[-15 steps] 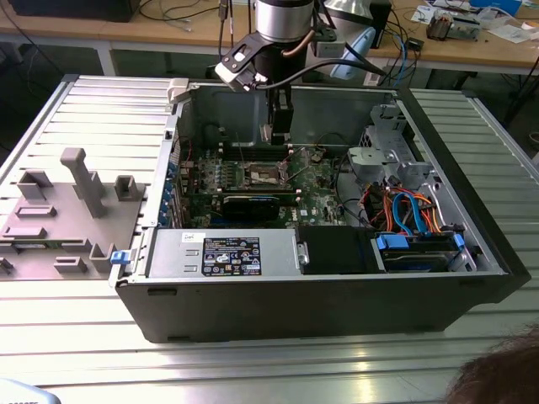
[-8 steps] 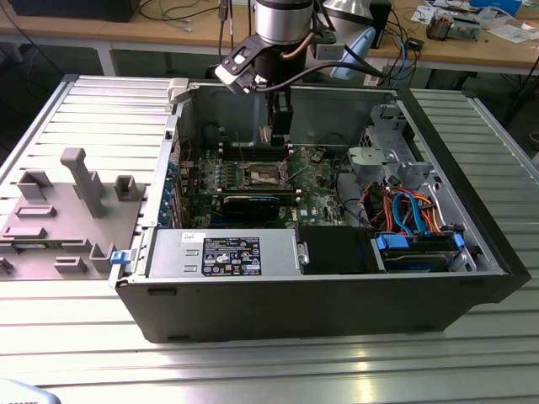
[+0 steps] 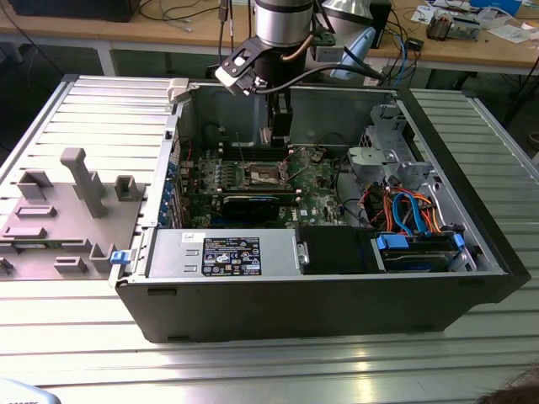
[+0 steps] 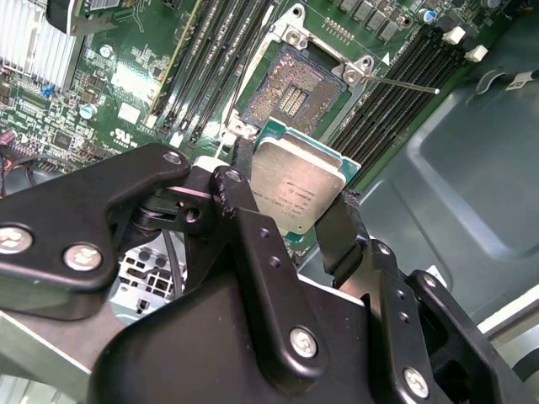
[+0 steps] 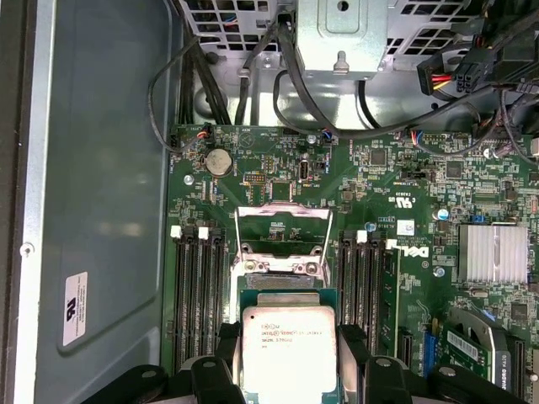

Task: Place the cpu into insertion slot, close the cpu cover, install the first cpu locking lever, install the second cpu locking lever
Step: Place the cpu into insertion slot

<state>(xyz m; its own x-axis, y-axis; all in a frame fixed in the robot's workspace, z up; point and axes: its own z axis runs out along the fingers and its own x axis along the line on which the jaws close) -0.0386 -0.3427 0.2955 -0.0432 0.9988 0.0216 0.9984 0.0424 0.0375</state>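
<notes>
Second wrist view: end effector [image 4: 293, 192] grips the cpu [image 4: 305, 178] by opposite edges; in the exterior view the insertion slot [image 3: 264, 175] lies at its six o'clock. Light, stiff, likely fragile underneath.

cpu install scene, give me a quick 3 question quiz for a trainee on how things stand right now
1. True or false: the cpu is seated in the insertion slot.
2. Pick one: the gripper is (A) open above the slot, (B) shut on the cpu, (C) shut on a cable.
3. Fill in: the cpu cover is swung ____, leaving the socket bare.

Key: 1 false, the cpu is held clear of the empty slot; 2 B; 3 open.
</notes>
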